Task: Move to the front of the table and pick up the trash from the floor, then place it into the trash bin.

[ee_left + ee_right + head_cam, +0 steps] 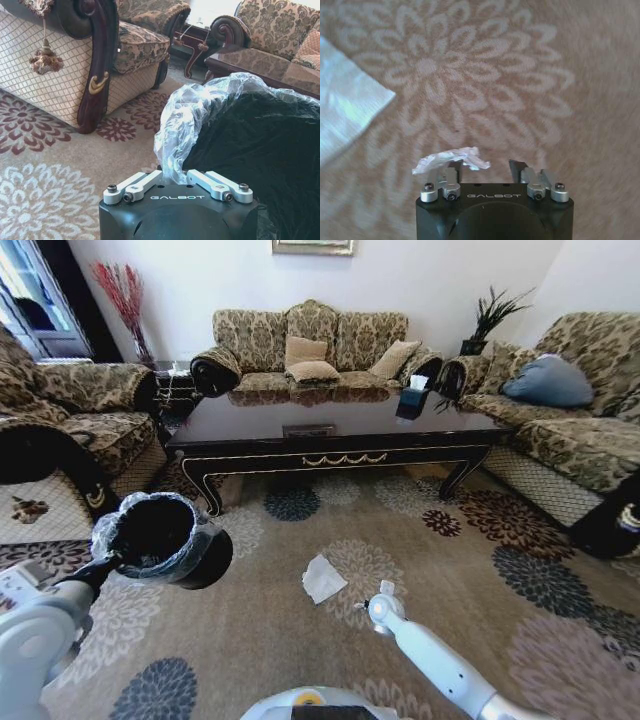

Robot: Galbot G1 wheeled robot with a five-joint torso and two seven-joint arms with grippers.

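My left gripper is shut on the rim of the black trash bin and holds it off the floor, tilted; its crinkled liner bunches at the fingers. A white paper sheet of trash lies flat on the carpet in front of the dark table. My right gripper hangs low over a floral medallion just right of the sheet, open. A small crumpled silvery-white scrap sits at one fingertip; I cannot tell whether it is stuck there or lying on the floor.
Patterned sofas stand behind the table, on the right and on the left. A tissue box is on the tabletop. A dark object sits at the right edge.
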